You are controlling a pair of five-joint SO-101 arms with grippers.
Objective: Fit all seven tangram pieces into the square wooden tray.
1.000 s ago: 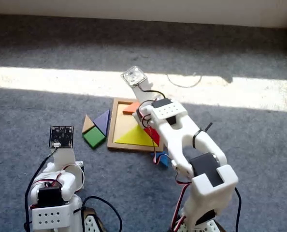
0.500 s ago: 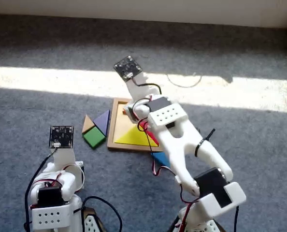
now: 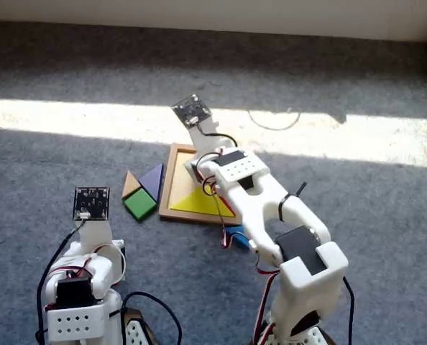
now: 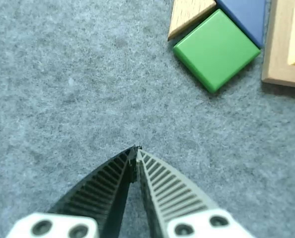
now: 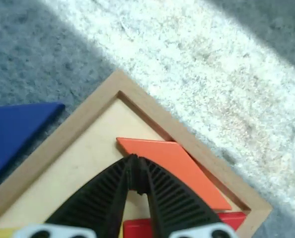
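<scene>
The yellow piece (image 3: 195, 203), orange piece (image 5: 187, 166) and red piece (image 5: 137, 231) are sitting in the tray (image 3: 166, 188), four are lying outside, and the left gripper (image 4: 136, 150) and right gripper (image 5: 133, 158) are resting pressed together.

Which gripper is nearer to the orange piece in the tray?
Right. The right gripper is over the tray, at the edge of the orange piece. The left gripper is over the carpet outside the tray, short of the green square.

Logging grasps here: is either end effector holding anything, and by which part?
Nothing is held. The left end effector is shut above bare carpet; the right end effector is shut, tips at the orange piece inside the tray.
</scene>
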